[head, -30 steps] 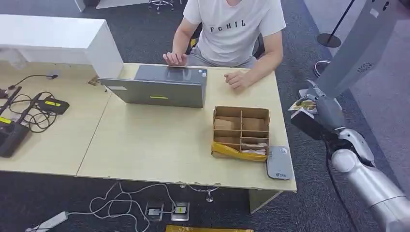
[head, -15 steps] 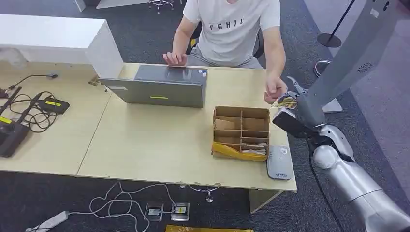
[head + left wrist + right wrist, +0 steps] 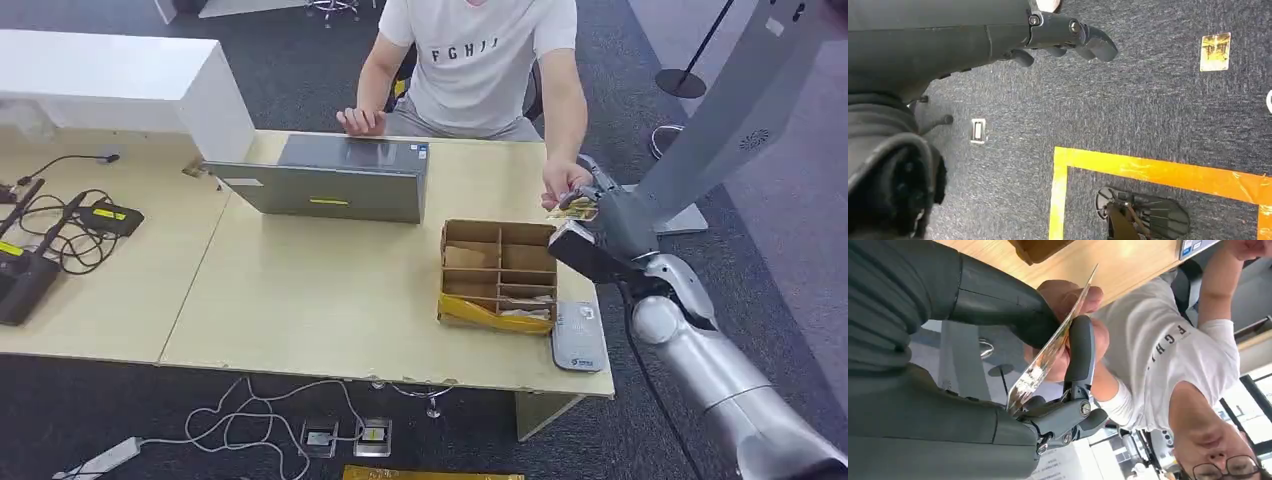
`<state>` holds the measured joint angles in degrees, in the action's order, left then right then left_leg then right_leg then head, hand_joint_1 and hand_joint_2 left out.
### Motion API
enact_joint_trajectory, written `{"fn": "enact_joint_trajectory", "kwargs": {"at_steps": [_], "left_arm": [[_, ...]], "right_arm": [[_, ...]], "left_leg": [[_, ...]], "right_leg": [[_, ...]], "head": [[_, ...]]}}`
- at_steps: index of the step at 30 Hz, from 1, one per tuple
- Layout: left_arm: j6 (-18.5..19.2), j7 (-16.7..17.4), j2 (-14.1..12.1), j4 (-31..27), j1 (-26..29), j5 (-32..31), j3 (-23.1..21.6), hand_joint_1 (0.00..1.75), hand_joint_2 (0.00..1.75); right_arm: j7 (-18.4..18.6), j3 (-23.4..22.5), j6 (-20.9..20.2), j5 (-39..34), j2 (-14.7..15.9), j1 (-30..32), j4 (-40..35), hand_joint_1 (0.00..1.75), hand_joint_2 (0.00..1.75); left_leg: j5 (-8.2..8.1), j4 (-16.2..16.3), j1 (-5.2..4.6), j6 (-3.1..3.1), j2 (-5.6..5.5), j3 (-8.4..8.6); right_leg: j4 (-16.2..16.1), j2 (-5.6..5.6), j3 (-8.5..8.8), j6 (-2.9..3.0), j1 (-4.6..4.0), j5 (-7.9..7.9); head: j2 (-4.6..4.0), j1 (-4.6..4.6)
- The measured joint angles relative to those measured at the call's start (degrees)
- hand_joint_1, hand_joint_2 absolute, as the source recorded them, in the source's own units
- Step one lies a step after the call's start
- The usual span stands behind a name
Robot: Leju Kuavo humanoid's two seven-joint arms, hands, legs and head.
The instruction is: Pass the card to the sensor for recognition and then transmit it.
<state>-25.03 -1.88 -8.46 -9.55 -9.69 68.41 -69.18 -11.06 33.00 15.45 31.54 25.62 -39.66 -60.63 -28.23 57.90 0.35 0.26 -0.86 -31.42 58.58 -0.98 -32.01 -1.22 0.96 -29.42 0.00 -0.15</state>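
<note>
Fingers (image 3: 1079,347) of the right hand (image 3: 598,222) pinch a thin glossy card (image 3: 1050,347) that a person's hand (image 3: 562,183) grasps.

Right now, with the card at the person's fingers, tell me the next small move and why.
Probably loosen the right hand so the card can slide free. The right wrist view shows the card pinched between its thumb and a finger, with the person's hand already closed on the far end, so the handover looks ready.
</note>
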Motion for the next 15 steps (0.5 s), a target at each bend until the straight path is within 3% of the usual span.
{"fn": "enact_joint_trajectory", "kwargs": {"at_steps": [15], "left_arm": [[0.0,0.0,0.04,0.0,0.02,0.0,-1.11,0.0,0.0]], "right_arm": [[0.0,-0.5,0.0,0.02,-1.35,-0.69,2.21,1.75,1.75]], "left_leg": [[0.0,0.0,0.0,0.0,0.01,-0.02]], "right_leg": [[0.0,0.01,-0.04,0.0,0.0,0.0]], "head": [[0.0,0.0]]}}
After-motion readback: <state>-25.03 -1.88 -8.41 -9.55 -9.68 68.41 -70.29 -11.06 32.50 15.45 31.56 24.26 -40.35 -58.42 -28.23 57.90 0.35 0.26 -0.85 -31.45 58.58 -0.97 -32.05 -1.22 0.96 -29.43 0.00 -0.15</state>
